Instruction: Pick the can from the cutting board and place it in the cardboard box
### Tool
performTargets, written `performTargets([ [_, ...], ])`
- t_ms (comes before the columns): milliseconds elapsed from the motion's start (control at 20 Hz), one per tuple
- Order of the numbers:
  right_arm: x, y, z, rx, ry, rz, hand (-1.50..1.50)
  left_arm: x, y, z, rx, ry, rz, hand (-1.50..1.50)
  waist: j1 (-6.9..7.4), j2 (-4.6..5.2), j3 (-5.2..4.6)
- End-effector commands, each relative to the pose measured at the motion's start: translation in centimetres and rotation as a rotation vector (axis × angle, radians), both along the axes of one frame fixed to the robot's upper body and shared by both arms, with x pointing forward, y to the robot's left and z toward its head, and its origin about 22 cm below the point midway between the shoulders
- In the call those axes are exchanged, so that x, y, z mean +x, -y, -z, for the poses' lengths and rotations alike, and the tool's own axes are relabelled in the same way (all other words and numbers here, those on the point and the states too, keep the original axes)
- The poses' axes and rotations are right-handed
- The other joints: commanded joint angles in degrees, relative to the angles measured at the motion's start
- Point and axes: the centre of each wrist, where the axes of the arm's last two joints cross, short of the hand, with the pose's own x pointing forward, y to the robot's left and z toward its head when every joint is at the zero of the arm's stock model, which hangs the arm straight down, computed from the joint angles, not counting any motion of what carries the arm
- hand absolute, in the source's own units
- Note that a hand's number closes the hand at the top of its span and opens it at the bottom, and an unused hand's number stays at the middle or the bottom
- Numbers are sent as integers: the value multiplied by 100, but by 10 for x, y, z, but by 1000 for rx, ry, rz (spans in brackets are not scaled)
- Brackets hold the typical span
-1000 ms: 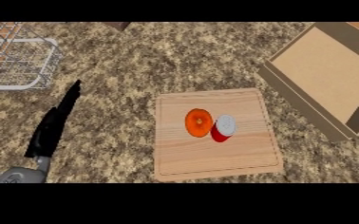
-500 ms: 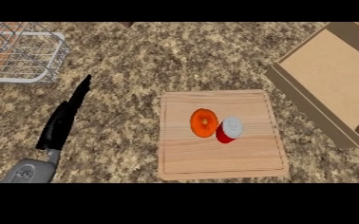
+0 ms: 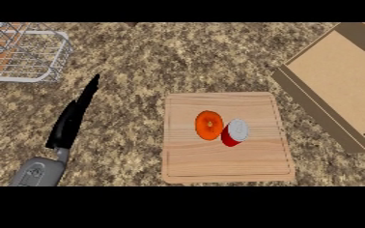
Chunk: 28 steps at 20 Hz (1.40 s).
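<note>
can on the board, box off to the right

the cardboard box (image 3: 335,79) shows only its bare floor; a wire basket (image 3: 32,53) sits at upper left. the red can (image 3: 234,133) lies on the cutting board (image 3: 227,166), touching an orange fruit (image 3: 208,124). the left hand (image 3: 71,121) hovers with fingers straight, holding nothing, above the speckled counter (image 3: 185,58).

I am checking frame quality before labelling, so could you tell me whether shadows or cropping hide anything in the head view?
Head view: even light, no glare; the can and orange fruit show clearly on the cutting board; the cardboard box and wire basket are cropped at the edges.
</note>
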Motion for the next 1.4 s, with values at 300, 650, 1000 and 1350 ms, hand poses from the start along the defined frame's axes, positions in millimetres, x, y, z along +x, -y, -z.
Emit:
performTargets([
  [300, 60, 2, 0, -106, -5, 27, -150, 1, 4, 2, 20, -13, -15, 0, -53, -89, 6],
  [650, 122, -28, 4, -136, -87, 12, -150, -10, -14, 6, 24, -18, -15, 0, -19, -131, 16],
  [1000, 164, -49, 2, -131, -150, 8, -150, 5, 0, 12, -9, -35, -17, 0, -74, -150, 21],
  [1350, 193, -58, 30, -134, -157, 46, -150, -12, -10, 14, 12, -32, -22, 0, -50, -156, 23],
])
